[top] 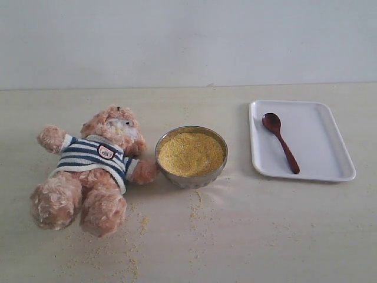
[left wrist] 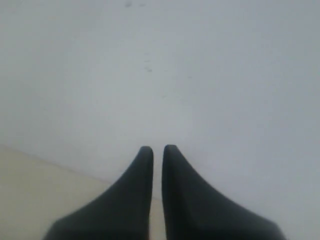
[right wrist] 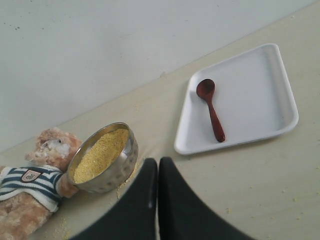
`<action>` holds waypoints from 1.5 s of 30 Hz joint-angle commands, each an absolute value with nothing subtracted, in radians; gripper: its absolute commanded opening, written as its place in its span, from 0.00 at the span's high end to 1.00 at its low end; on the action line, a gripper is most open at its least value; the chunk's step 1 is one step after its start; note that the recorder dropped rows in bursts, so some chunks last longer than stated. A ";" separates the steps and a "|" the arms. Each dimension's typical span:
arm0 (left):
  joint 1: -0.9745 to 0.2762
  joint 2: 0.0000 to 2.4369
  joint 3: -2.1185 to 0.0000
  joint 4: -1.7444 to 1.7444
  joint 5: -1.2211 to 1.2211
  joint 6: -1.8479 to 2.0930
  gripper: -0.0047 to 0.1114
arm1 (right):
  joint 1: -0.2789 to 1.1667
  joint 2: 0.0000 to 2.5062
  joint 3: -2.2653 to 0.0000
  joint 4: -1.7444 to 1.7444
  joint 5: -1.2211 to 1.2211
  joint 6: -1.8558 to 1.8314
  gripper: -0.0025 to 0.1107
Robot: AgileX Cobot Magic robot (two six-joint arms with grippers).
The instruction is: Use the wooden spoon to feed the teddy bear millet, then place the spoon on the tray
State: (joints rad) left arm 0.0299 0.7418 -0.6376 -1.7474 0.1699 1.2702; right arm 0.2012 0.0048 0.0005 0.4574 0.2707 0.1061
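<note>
The teddy bear (top: 94, 168) lies on its back at the left of the table, one paw touching the metal bowl (top: 191, 178). Millet (top: 191, 154) fills that bowl, and loose grains dot the table in front. The wooden spoon (top: 280, 141) rests on the white tray (top: 330, 171) at the right. Neither gripper shows in the exterior view. My right gripper (right wrist: 157, 161) is shut and empty, hanging high over the table, apart from the bowl (right wrist: 117, 167), spoon (right wrist: 211, 108), tray (right wrist: 270, 90) and bear (right wrist: 35, 187). My left gripper (left wrist: 157, 148) is shut on nothing, facing a blank wall.
Scattered millet grains (top: 135, 259) lie on the table before the bear and bowl. A pale wall (top: 188, 41) stands behind the table's far edge.
</note>
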 commanded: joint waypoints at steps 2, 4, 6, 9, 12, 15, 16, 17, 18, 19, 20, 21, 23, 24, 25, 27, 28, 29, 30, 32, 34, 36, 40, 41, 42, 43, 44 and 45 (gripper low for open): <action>0.030 0.545 -0.644 -1.744 0.235 1.341 0.92 | 0.198 0.001 0.000 0.456 0.267 0.103 0.98; 0.030 0.473 -0.644 -1.744 0.208 1.339 0.92 | 0.198 0.001 0.000 0.456 0.267 0.103 0.98; 0.030 0.418 -0.644 -1.744 0.179 1.344 0.92 | 0.198 0.001 0.000 0.456 0.267 0.103 0.98; 0.030 0.356 -0.644 -1.744 0.176 1.347 0.92 | 0.198 0.001 0.000 0.456 0.267 0.103 0.98; 0.030 0.312 -0.644 -1.744 0.178 1.347 0.92 | 0.198 0.001 0.000 0.456 0.267 0.103 0.98; 0.030 0.279 -0.644 -1.744 0.178 1.347 0.92 | 0.198 0.001 0.000 0.456 0.267 0.103 0.98; 0.030 0.273 -0.644 -1.744 0.178 1.347 0.92 | 0.198 0.001 0.000 0.456 0.267 0.103 0.98; 0.030 0.264 -0.644 -1.744 0.178 1.347 0.92 | 0.198 0.001 0.000 0.456 0.267 0.103 0.98; 0.030 0.257 -0.644 -1.744 0.178 1.347 0.92 | 0.198 0.001 0.000 0.456 0.267 0.103 0.98; 0.030 0.253 -0.644 -1.744 0.178 1.347 0.92 | 0.198 0.001 0.000 0.456 0.267 0.103 0.98; 0.030 0.252 -0.644 -1.744 0.178 1.347 0.92 | 0.198 0.001 0.000 0.456 0.267 0.103 0.98; 0.030 0.252 -0.644 -1.744 0.178 1.347 0.92 | 0.198 0.001 0.000 0.456 0.267 0.103 0.98; 0.030 0.252 -0.644 -1.744 0.176 1.347 0.92 | 0.198 0.001 0.000 0.456 0.267 0.103 0.98; 0.030 0.252 -0.644 -1.744 0.176 1.347 0.92 | 0.198 0.001 0.000 0.456 0.267 0.100 0.98; 0.030 0.252 -0.644 -1.744 0.181 1.347 0.92 | 0.198 0.001 0.000 0.456 0.267 0.100 0.98; 0.030 0.252 -0.644 -1.744 0.188 1.347 0.92 | 0.198 0.001 0.000 0.456 0.267 0.100 0.98; 0.030 0.252 -0.644 -1.744 0.190 1.347 0.92 | 0.198 0.001 0.000 0.456 0.267 0.100 0.98; 0.030 0.252 -0.644 -1.744 0.196 1.347 0.92 | 0.198 0.001 0.000 0.456 0.267 0.100 0.98; 0.030 0.252 -0.642 -1.744 0.209 1.337 0.92 | 0.198 0.001 0.000 0.456 0.267 0.100 0.98; 0.030 0.252 -0.642 -1.744 0.230 1.322 0.92 | 0.198 0.001 0.000 0.456 0.267 0.100 0.98; 0.030 0.252 -0.642 -1.744 0.265 1.300 0.92 | 0.198 0.001 0.000 0.456 0.267 0.100 0.98; 0.030 0.252 -0.642 -1.744 0.300 1.297 0.92 | 0.198 0.001 0.000 0.456 0.267 0.100 0.98; 0.030 0.256 -0.642 -1.669 0.350 1.297 0.92 | 0.198 0.001 0.000 0.456 0.267 0.100 0.98; 0.030 0.256 -0.642 -1.625 0.365 1.289 0.92 | 0.198 0.001 0.000 0.456 0.267 0.100 0.98; 0.030 0.254 -0.642 -1.575 0.373 1.262 0.92 | 0.198 0.001 0.000 0.456 0.267 0.100 0.98; 0.030 0.254 -0.642 -1.528 0.369 1.213 0.92 | 0.198 0.001 0.000 0.456 0.267 0.100 0.98; 0.030 0.254 -0.642 -1.467 0.364 1.141 0.92 | 0.198 0.001 0.000 0.456 0.267 0.100 0.98; 0.030 0.254 -0.642 -1.405 0.363 1.039 0.92 | 0.198 0.001 0.000 0.456 0.267 0.100 0.98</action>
